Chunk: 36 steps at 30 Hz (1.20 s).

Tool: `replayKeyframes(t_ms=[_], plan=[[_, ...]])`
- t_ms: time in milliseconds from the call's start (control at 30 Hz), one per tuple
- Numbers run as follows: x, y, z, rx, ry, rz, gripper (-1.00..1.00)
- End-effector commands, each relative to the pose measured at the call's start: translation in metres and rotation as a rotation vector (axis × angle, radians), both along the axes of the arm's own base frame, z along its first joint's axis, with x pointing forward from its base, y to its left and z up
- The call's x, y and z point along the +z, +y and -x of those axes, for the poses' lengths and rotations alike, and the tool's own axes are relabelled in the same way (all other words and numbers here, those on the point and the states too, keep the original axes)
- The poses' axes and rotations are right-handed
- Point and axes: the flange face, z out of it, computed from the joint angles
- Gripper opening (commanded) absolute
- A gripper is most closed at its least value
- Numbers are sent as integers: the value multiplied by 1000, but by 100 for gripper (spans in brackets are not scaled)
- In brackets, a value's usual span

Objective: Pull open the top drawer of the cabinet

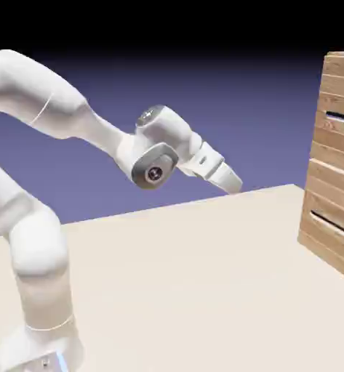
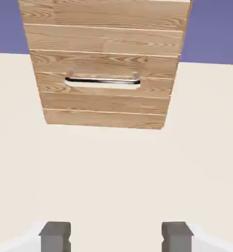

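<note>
The hand [image 1: 233, 183] hung above the bench [image 1: 204, 269], well apart from the cabinet [image 1: 334, 167], and pointed toward it with a slight downward tilt. Its two grey fingertips [image 2: 55, 235] stood spread, with only bare bench showing between them, so it pinched nothing. That spread suited what was to come: the gap looked wide enough to pass over a slim bar before pressing together on it.

The cabinet stood at the right edge of the exterior view, on the far side of the bench from the arm's base, with its plank front turned toward the arm. The top drawer [image 1: 340, 125] sat high on that front, its silver handle [image 1: 342, 118] showing as a short dark-and-bright line, and the drawer appeared fully shut, flush with the planks around it. A similar lower handle [image 1: 329, 223] lay near the cabinet's foot.

In the hand view, only that lower handle [image 2: 103, 81] showed, roughly centred between the fingertips, with the top drawer's handle out of the picture. This suggested the hand was aimed too low for the task. It would likely need to rise and tip up to the upper handle while crossing the open bench. The main risk seemed to be closing on the lower bar, since the two look alike.
</note>
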Motion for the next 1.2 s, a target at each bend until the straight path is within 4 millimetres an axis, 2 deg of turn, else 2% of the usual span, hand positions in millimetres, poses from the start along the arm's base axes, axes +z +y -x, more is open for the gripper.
replayKeyframes(t_ms=[0,333,700,933,1167], plan=[[5,-4,-7,-19,-6,-31,0],[37,-51,-73,-214,-70,-324,0],[49,-94,-136,-418,-156,-607,0],[50,-110,-172,-531,-225,-767,0],[49,-113,-206,-621,-305,-915,0]])
